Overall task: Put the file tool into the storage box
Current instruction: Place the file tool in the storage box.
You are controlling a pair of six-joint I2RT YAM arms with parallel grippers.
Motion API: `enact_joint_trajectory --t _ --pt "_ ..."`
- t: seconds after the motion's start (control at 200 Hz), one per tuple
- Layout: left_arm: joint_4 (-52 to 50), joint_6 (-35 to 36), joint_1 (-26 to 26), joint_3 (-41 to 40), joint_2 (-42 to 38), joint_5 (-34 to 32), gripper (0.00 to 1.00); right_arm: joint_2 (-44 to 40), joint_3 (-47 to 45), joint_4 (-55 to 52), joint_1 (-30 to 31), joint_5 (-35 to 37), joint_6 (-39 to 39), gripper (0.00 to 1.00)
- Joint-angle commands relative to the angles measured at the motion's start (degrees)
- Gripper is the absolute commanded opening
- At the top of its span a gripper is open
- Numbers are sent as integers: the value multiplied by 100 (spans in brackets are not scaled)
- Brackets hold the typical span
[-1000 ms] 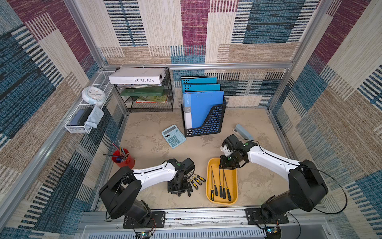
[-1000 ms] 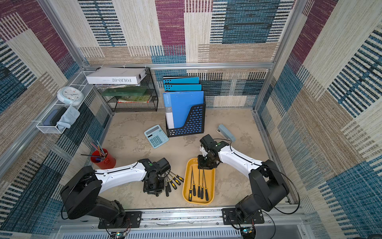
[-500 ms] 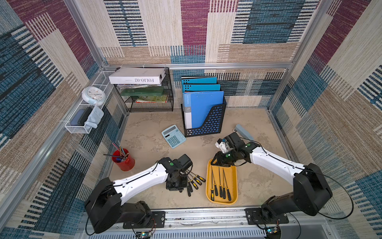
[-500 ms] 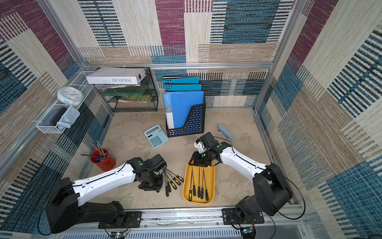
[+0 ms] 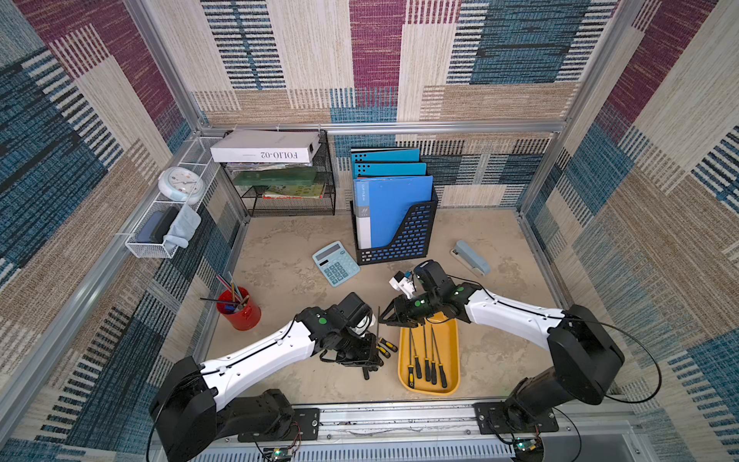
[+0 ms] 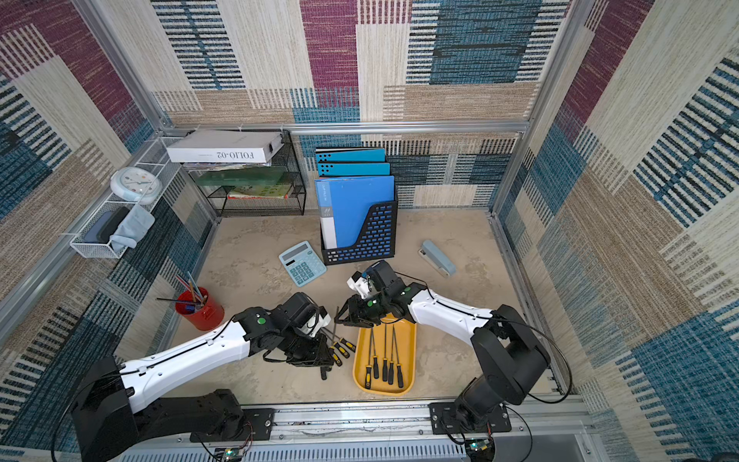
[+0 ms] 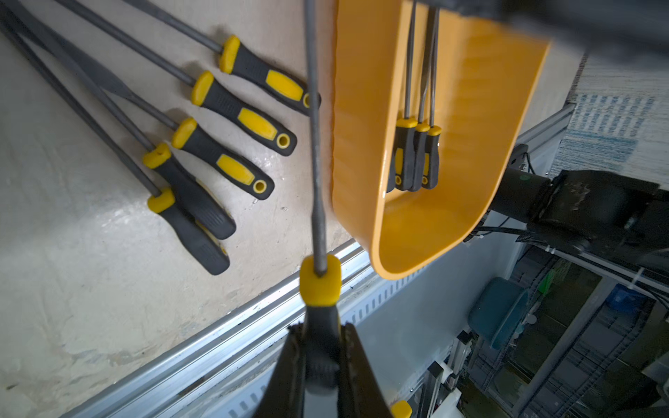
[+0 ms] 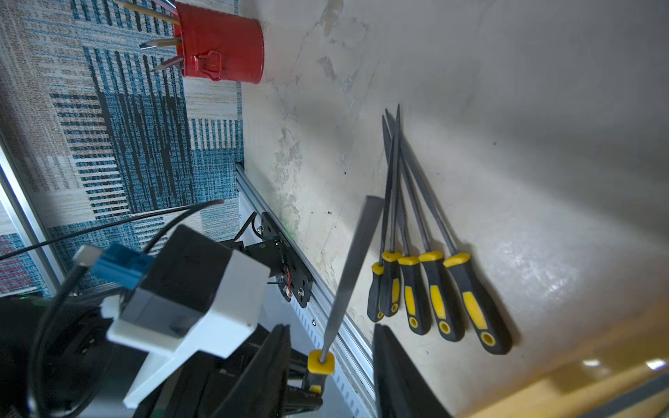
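Observation:
My left gripper [image 7: 321, 347] is shut on the black handle of a file tool [image 7: 320, 286]. The file is lifted off the table with its grey shaft [image 5: 379, 320] pointing up. My right gripper [image 8: 333, 362] is open just left of the storage box's far end. The held file's grey shaft sits between its jaws with a gap on each side. The storage box [image 5: 452, 340], a yellow-orange tray, lies right of the held file and holds several files [image 5: 426, 362]. Several more files [image 8: 416, 282] lie on the table beside the left gripper [image 5: 368, 358].
A red pencil cup [image 5: 240, 314] stands to the left. At the back are a blue calculator [image 5: 336, 264], a black folder holder [image 5: 396, 236] and a grey stapler [image 5: 472, 258]. The metal front rail [image 5: 392, 416] runs close in front of the storage box's near end.
The left gripper closed on a file's handle and raised it upright. The right gripper swung left from above the tray to the raised file, and its jaws opened wider.

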Motion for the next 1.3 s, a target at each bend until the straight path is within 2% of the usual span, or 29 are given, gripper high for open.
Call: enact_joint_trajectory --t 0.0,0.25,0.291,0.406,0.446,0.481,0.536,0.576,0.616,0.731,0.932,1.057,1.297 --pt "117 85 -8 26 19 182 8 108 56 153 62 59 126 42" --pt "341 82 -17 -82 -115 374 8 401 208 132 127 113 105 34" --pt "393 58 -10 -116 -146 402 8 413 230 143 120 122 105 30" --pt "467 7 -8 -226 -214 400 11 372 244 188 120 90 117 10" --pt "492 -22 -8 -262 -227 396 22 353 245 166 123 71 86 4" --pt "501 -51 -2 -274 -243 375 39 321 240 131 120 71 60 0" --pt "388 -78 14 -249 -237 246 63 246 244 -22 112 117 -9 0" --pt "279 -77 28 -213 -242 154 74 185 268 -216 95 214 -95 0" --pt "191 -78 54 -170 -242 104 78 122 280 -462 50 333 -167 0" --pt "-38 -90 141 -56 -327 -37 82 -157 174 -1149 -152 695 -298 0" --pt "-395 -99 268 109 -607 -323 84 -714 -166 -1678 -570 1116 -448 0" --pt "-501 -115 307 84 -667 -477 84 -585 -259 -1877 -592 1228 -665 0" --pt "-509 -184 343 -66 -623 -580 84 -392 -531 -1539 -514 1263 -620 0"
